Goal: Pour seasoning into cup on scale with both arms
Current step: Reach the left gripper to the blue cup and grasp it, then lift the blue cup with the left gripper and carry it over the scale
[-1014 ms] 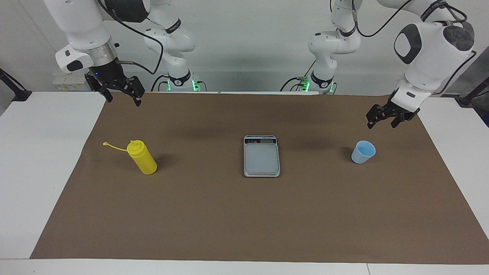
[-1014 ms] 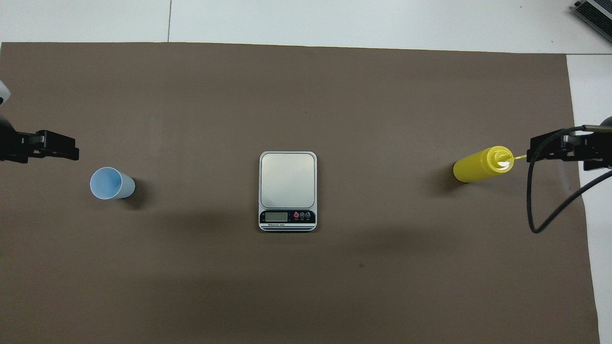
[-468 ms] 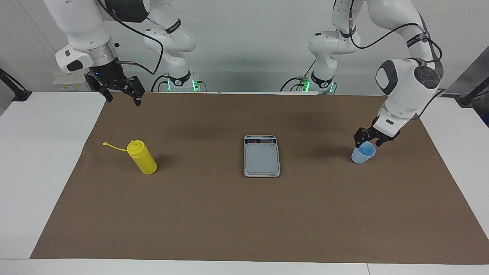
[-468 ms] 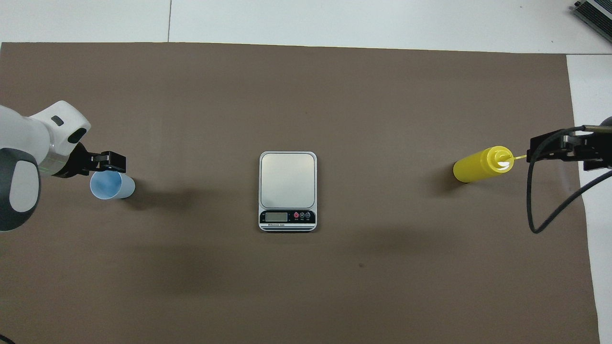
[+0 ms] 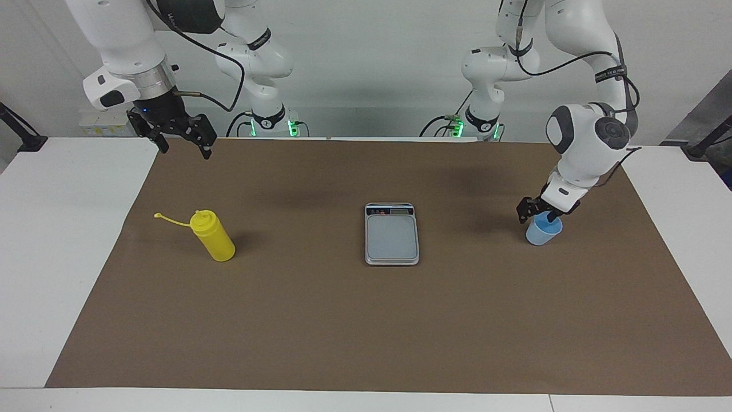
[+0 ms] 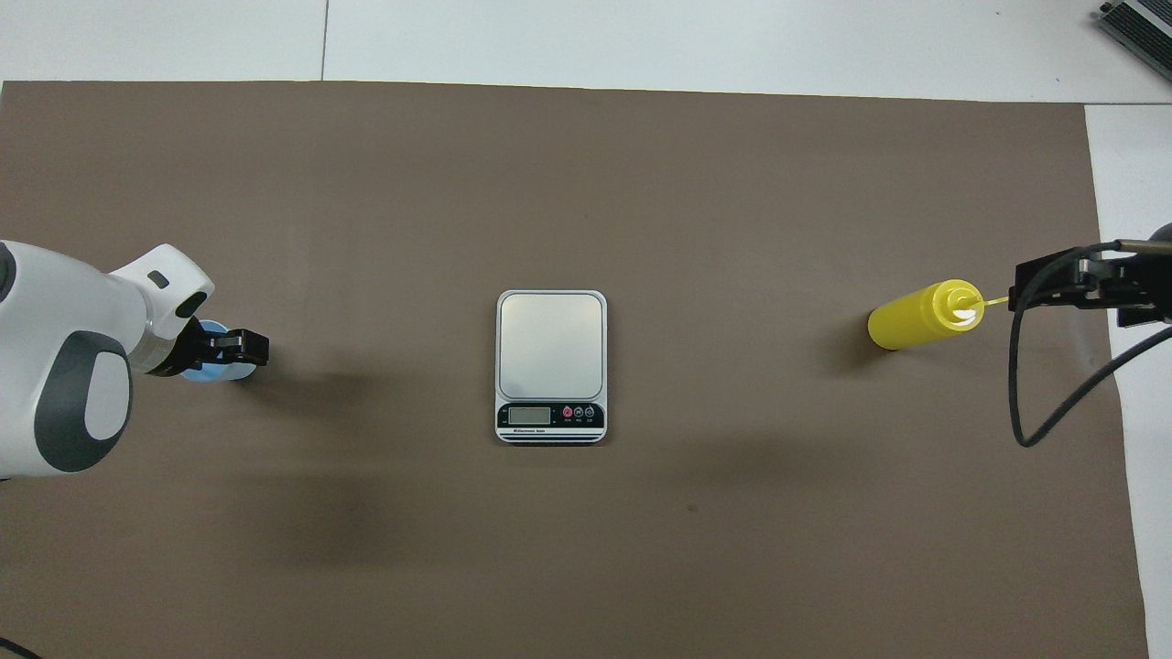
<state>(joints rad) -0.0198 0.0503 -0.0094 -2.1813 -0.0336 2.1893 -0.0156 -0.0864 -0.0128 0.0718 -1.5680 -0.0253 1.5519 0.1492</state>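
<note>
left tool at cup rim, spread | right tool spread, over mat edge, waiting

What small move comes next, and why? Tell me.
Probably close the left gripper on the cup: its fingers straddle the rim, one inside. The cup stands toward the left arm's end, off the scale. The right gripper waits, raised, and the bottle stands untouched.

No text, brand or number can be read. The scale carries a grey display window and three small round buttons on its dark strip at its 6 o'clock edge in the overhead view (any lettering beneath them is too fine to make out).
</note>
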